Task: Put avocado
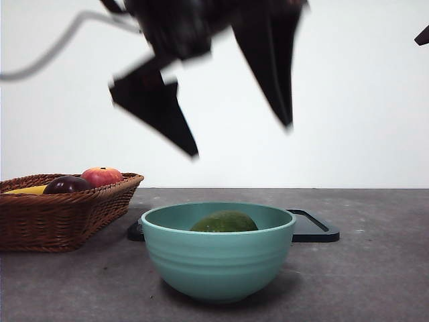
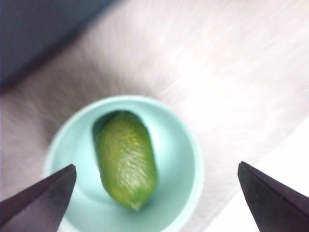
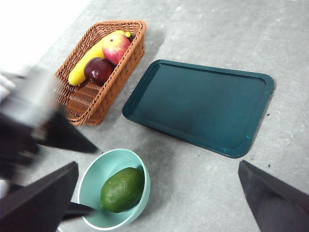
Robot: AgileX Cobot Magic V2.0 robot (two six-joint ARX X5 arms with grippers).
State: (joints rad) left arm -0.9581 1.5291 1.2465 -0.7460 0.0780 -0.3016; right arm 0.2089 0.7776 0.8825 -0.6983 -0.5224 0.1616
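The left gripper (image 1: 241, 137) hangs high above the bowl with its two black jaws spread wide and nothing between them, blurred in the front view; the left wrist view looks straight down between those jaws (image 2: 157, 193). Directly below lies the dark green, oval avocado (image 1: 224, 222) with dull bumpy skin, resting on its side in the bottom of a pale turquoise round ceramic bowl (image 1: 218, 258), its top just showing over the rim. The bowl stands on the grey counter (image 1: 375, 282). Just behind it lies a flat dark teal rectangular tray (image 3: 203, 104). Beside the tray sits a brown woven wicker basket (image 1: 60, 218) holding a red-orange apple (image 3: 116, 47), a dark purple round fruit (image 3: 98, 70) and a yellow banana (image 3: 87, 63). The right gripper (image 3: 157, 198) waits aloft, its jaws wide apart and empty
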